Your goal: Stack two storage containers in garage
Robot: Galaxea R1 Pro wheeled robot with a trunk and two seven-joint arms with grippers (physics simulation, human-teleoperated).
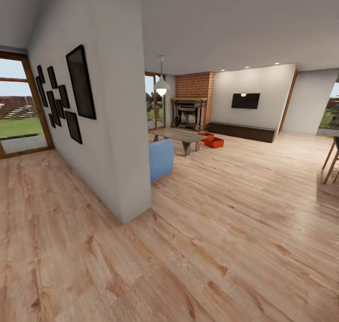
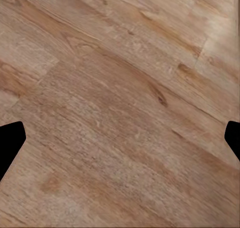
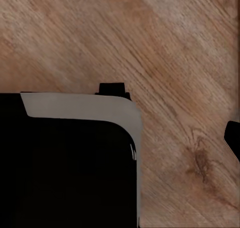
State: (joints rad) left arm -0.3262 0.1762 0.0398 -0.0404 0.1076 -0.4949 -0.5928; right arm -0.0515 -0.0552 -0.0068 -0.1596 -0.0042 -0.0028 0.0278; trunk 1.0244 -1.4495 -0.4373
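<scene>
While I stand on the light wood-plank floor (image 1: 226,246) of the living room, my head camera looks past a white partition wall (image 1: 117,124) hung with dark picture frames (image 1: 81,82) at the left of the frame. Just right of centre, far off, the two storage containers (image 1: 213,141) sit on the planks, orange-red and open-topped, touching or nearly touching each other, just right of the low grey-topped table (image 1: 178,135). A blue sofa (image 1: 161,159) end pokes out beside the wall, below the table. Behind them rise the red-brick fireplace (image 1: 192,103) and, further right, the wall TV (image 1: 245,101); a pendant lamp (image 1: 161,86) hangs above the table.

My left gripper (image 2: 120,140) points at bare planks, its dark fingertips (image 2: 10,140) spread wide at both edges of the wrist frame, holding nothing. Of my right gripper, one dark tip (image 3: 233,138) shows at the right edge, with a black and grey body (image 3: 70,158) filling the lower left; whether it is spread or closed I cannot tell.
</scene>
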